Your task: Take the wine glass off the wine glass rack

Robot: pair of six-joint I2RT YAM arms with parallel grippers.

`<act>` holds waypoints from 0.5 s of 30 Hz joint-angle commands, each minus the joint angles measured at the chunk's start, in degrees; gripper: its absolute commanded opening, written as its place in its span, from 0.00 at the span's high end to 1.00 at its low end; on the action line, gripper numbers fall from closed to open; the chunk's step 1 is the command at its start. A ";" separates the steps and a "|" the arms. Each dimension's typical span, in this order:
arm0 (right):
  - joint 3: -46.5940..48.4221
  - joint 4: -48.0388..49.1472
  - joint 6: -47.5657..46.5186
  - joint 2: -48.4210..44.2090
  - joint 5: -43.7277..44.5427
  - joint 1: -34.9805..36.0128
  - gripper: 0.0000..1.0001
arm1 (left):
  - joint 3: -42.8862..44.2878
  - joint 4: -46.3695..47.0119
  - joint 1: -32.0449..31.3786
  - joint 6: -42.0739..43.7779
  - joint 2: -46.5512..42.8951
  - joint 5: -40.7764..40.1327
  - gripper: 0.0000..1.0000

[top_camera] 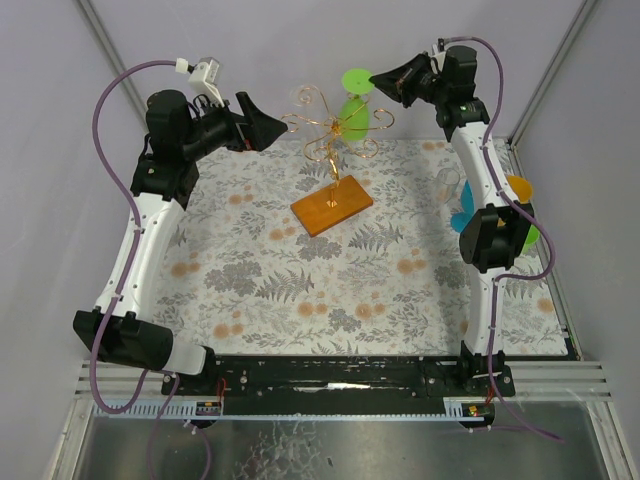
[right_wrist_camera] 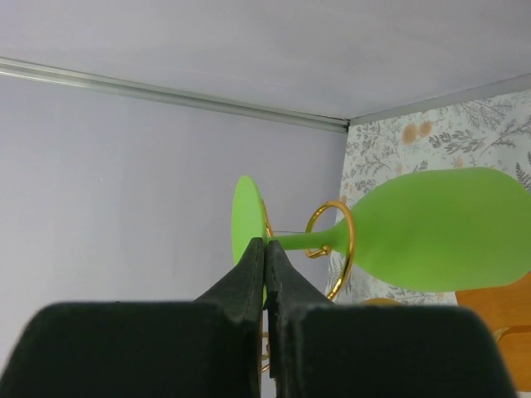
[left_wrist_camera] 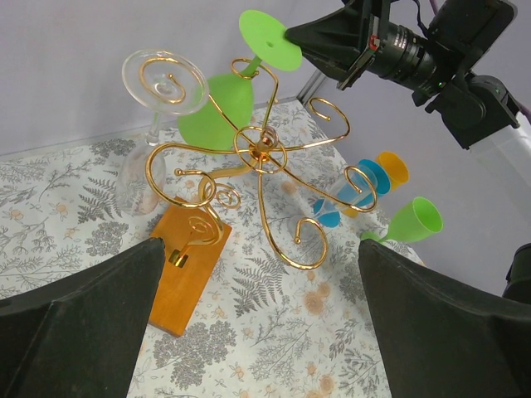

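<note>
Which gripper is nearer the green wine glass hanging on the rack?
Right. The right gripper is pinched shut on the foot of the green wine glass. The left gripper hangs open on the far side of the rack, clear of the glass.

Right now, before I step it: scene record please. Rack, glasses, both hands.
rack: gold wire rack, upright on orange base, centre of table
green wine glass: hangs bowl-down on rack, foot up
clear wine glass: also hangs on rack
right hand: shut, pinching green wine glass at foot rim
left hand: open, empty, facing rack
extras: blue glass, orange glass, second green glass, right side of table
task state: glass not yet off rack
</note>
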 commanded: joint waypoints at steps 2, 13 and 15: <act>-0.50 0.31 -1.65 -3.59 -0.29 -0.45 1.00 | -0.55 2.60 0.41 -0.67 -1.62 1.37 0.00; -0.16 -1.17 -2.34 -2.42 1.34 -0.45 1.00 | -1.11 1.65 0.43 -0.07 -2.76 1.48 0.00; -0.34 -1.18 -2.39 -2.21 1.65 -0.46 1.00 | -1.17 1.64 0.46 -0.10 -2.92 1.48 0.00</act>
